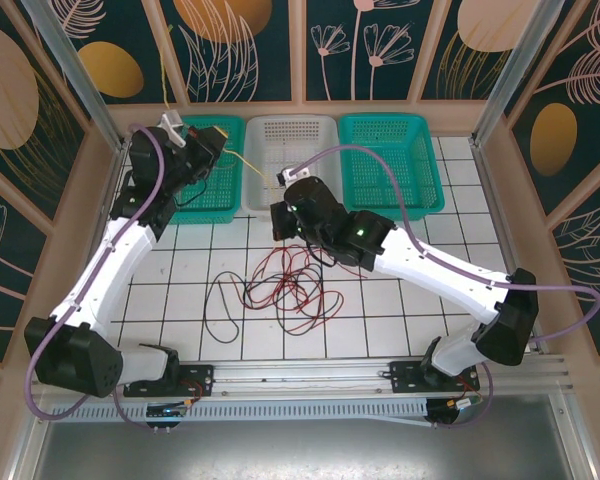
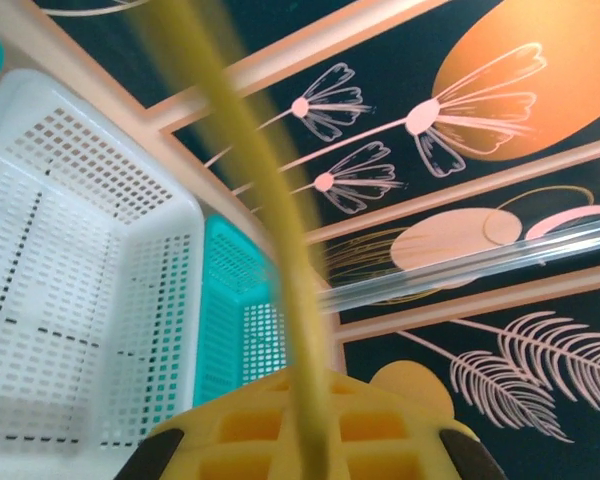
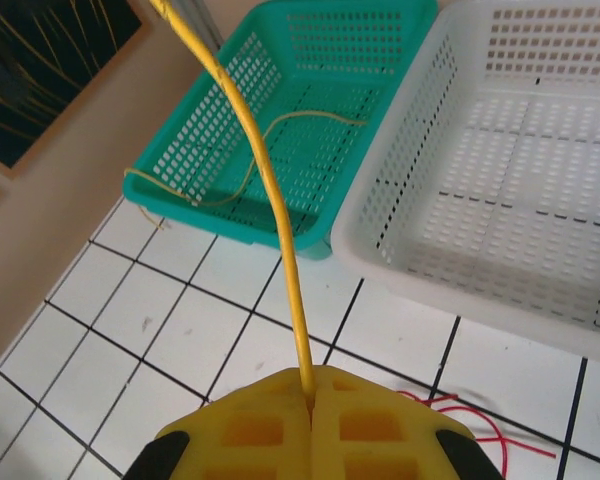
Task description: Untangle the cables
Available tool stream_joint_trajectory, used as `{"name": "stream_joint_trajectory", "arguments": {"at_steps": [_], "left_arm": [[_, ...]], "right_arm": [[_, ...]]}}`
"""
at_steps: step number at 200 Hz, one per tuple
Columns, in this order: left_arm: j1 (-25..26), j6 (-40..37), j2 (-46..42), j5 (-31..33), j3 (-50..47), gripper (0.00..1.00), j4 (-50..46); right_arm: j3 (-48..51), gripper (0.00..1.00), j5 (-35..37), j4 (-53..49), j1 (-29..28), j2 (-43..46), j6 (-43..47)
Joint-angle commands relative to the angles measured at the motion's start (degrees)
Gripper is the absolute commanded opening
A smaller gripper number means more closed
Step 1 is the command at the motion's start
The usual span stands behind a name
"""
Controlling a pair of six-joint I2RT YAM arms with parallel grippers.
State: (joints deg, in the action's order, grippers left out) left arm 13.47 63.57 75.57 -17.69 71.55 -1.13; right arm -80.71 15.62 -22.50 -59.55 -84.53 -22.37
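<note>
The left tool [image 2: 310, 400] and right tool [image 3: 310, 385] each pinch the yellow cable [image 3: 270, 190], which trails into the teal basket [image 3: 220, 100]. The red and black cables [image 1: 292, 282] lie tangled on the worktop [image 1: 400, 300]. All look thin, limp and light, probably best gripped near free ends.

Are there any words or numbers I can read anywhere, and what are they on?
None: no words, numbers or signs can be read.
The wall has painted flowers and leaves, no letters.
The white basket, the green basket and the yellow cable pinched in the left claw and right claw are plain.
The small dark box on the near rail is too tiny to read.
</note>
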Motion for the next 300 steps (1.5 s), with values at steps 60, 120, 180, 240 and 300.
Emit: {"name": "stream_joint_trajectory", "arguments": {"at_steps": [60, 120, 180, 240, 300], "left_arm": [[-0.27, -33.87, 5.38, 13.24, 13.33, 0.0, -22.59], [-0.44, -42.32, 9.58, 23.36, 19.4, 0.0, -23.22], [-10.83, -42.86, 17.42, 20.34, 23.52, 0.0, -16.72], [-13.25, -32.16, 31.54, 18.34, 31.63, 0.0, -12.97], [-13.47, -25.49, 41.8, 17.72, 36.84, 0.0, -13.02]], "right_arm": [[-0.12, 0.0, 5.51, -5.97, -4.35, -2.8, 6.35], [-5.39, 0.32, 10.57, -11.03, -6.97, -8.4, 8.37], [6.88, 0.53, 7.43, -6.74, -0.59, 10.19, -0.46], [14.81, 0.53, 6.53, -5.63, 0.65, 18.99, -5.37], [18.6, 0.52, 6.45, -4.21, 0.92, 20.85, -6.74]]}}
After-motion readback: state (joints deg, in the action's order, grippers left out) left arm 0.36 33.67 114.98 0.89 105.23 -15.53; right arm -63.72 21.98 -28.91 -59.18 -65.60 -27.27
